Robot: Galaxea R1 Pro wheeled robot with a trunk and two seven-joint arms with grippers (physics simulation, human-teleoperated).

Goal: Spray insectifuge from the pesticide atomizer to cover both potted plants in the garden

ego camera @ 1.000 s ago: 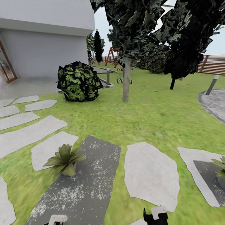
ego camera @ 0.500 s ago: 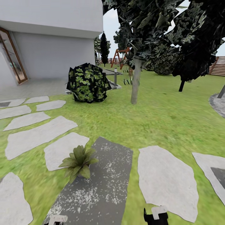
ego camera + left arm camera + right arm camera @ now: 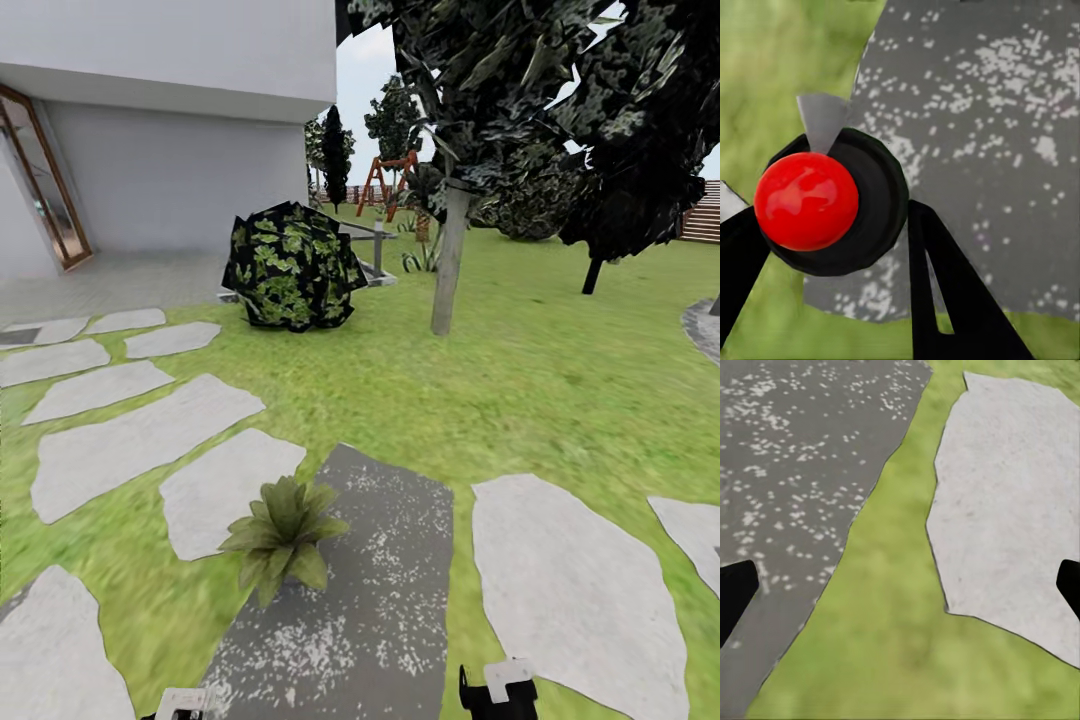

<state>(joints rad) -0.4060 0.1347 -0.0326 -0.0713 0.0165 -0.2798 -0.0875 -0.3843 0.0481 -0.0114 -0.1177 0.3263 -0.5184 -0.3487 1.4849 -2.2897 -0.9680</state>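
Note:
One potted plant (image 3: pixel 283 533), a low rosette of pointed green leaves, stands at the left edge of a dark speckled slab (image 3: pixel 370 590) in the head view, just ahead of me and a little left. In the left wrist view my left gripper (image 3: pixel 832 240) is shut on a small round dark thing with a red top and a grey pointed spout, which I take for the pesticide atomizer (image 3: pixel 817 199). It hangs over the slab's edge. My right gripper (image 3: pixel 900 592) is open and holds nothing, above grass between two stones. Both grippers' tips peek in at the head view's bottom edge, left gripper (image 3: pixel 185 703) and right gripper (image 3: pixel 500 690).
Pale stepping stones (image 3: pixel 140 440) spread left and right across the lawn. A round dark leafy bush (image 3: pixel 292 265) and a tree trunk (image 3: pixel 448 260) stand farther ahead. The house wall (image 3: pixel 170 180) with a glass door (image 3: pixel 40 180) is at the left; a fence (image 3: pixel 703 212) shows far right.
The whole head view has shifted: the camera has turned left, so the plant, slab, bush and tree sit farther right in the picture, and the plant lower. Both grippers keep their places.

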